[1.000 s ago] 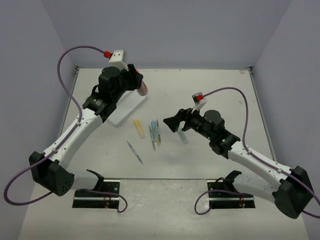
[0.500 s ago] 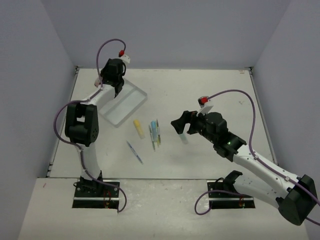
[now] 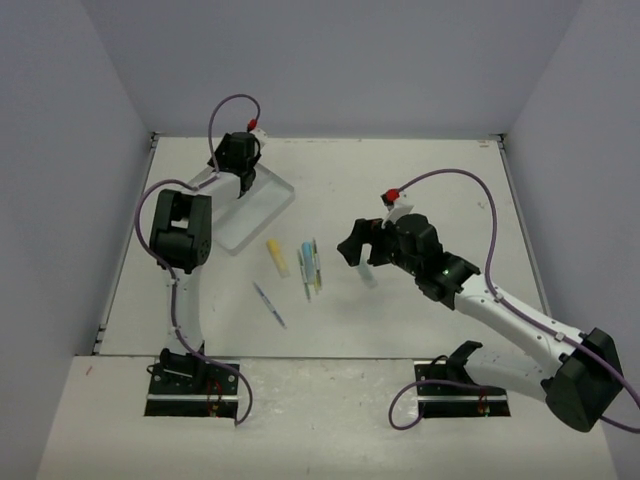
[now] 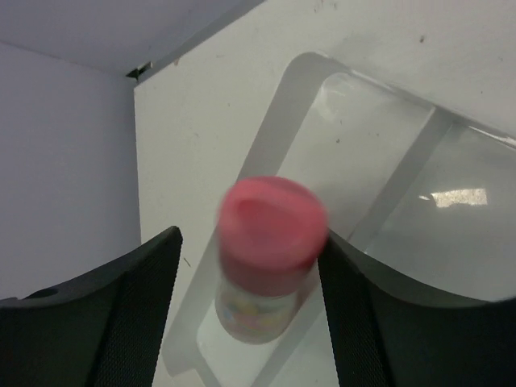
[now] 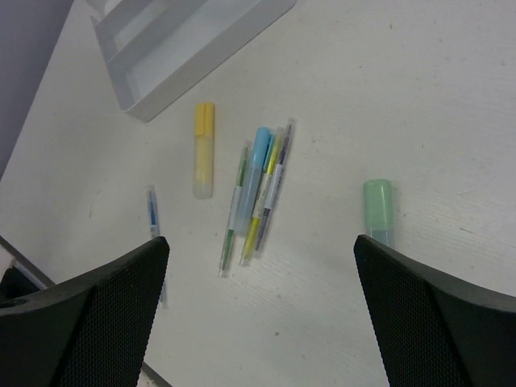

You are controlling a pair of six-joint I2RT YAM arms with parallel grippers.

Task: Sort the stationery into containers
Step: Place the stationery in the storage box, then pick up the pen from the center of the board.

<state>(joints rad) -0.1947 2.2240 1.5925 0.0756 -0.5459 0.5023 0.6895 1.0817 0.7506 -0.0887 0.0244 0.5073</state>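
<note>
**Pink-capped tube let go over the tray**

Top view: the left arm has folded back, so the left jaws hang over the tray at the worktop's far left. The right jaws stay spread wide above the pale green highlighter.
Left wrist: the left jaws have widened around the blurred pink-capped tube, which is probably dropping into an end compartment, making 1 item sorted.
Right wrist: the yellow highlighter, blue-capped marker and thin pens lie loose outside the tray.
</note>
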